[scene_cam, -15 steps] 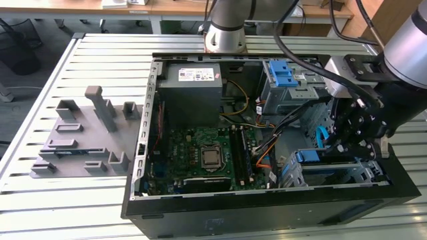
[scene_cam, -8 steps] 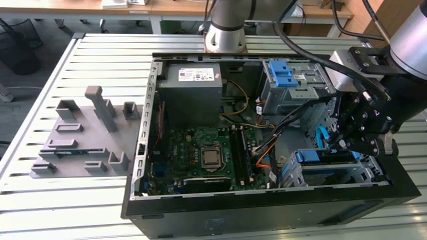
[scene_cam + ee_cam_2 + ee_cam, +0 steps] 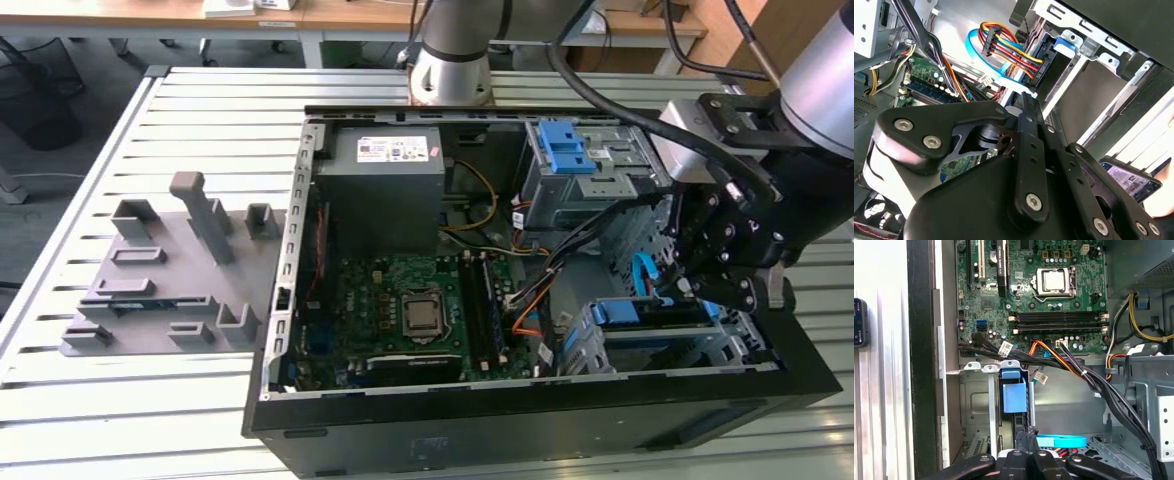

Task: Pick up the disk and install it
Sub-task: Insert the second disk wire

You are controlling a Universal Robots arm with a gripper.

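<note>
I count one open case (image 3: 287,300), one motherboard (image 3: 407,315), one power supply (image 3: 387,185), two blue-fronted drive cages (image 3: 587,170) (image 3: 654,320), one grey fixture (image 3: 167,270), one claw of mine (image 3: 727,265).

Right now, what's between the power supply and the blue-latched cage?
In the exterior view, loose cables, yellow and black, cross the gap between the power supply and the cage.

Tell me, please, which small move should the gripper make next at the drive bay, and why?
Probably a short, slow push straight along the slot. In the first wrist view the disk already stands inside the grey drive bay, the gripper sits right at it, and the black cable bundle crosses close by, so sideways motion seems risky.
</note>
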